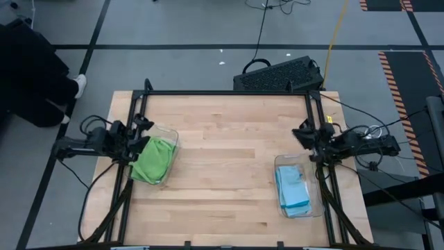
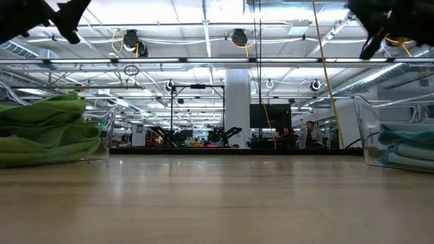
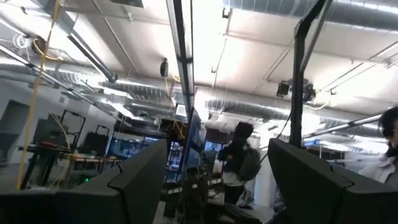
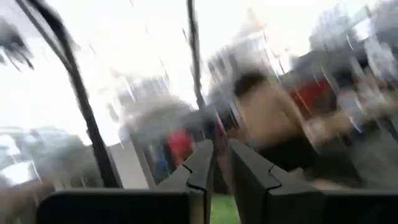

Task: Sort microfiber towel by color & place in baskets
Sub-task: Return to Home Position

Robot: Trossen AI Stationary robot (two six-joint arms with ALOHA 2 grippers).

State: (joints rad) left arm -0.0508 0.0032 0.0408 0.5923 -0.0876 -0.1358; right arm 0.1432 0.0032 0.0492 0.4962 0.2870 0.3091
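Lime green towels (image 1: 154, 160) lie piled in a clear basket (image 1: 170, 135) at the table's left; in the low view the green stack (image 2: 47, 129) fills that bin. Light blue towels (image 1: 293, 187) lie folded in the other clear basket (image 1: 281, 163) at the right, and show again as a blue stack (image 2: 407, 146) behind its wall (image 2: 363, 129). My left gripper (image 1: 142, 125) hovers raised by the green basket's far left corner, open (image 3: 217, 180) and empty. My right gripper (image 1: 305, 132) is raised beyond the blue basket's far right corner, shut (image 4: 221, 165) and empty.
A black perforated crate (image 1: 277, 75) sits just past the table's far edge. A person in dark clothes (image 1: 28, 69) stands off the table's left far corner. Bare wood (image 1: 222, 160) spans the middle of the table between the two baskets. More people show in the room behind.
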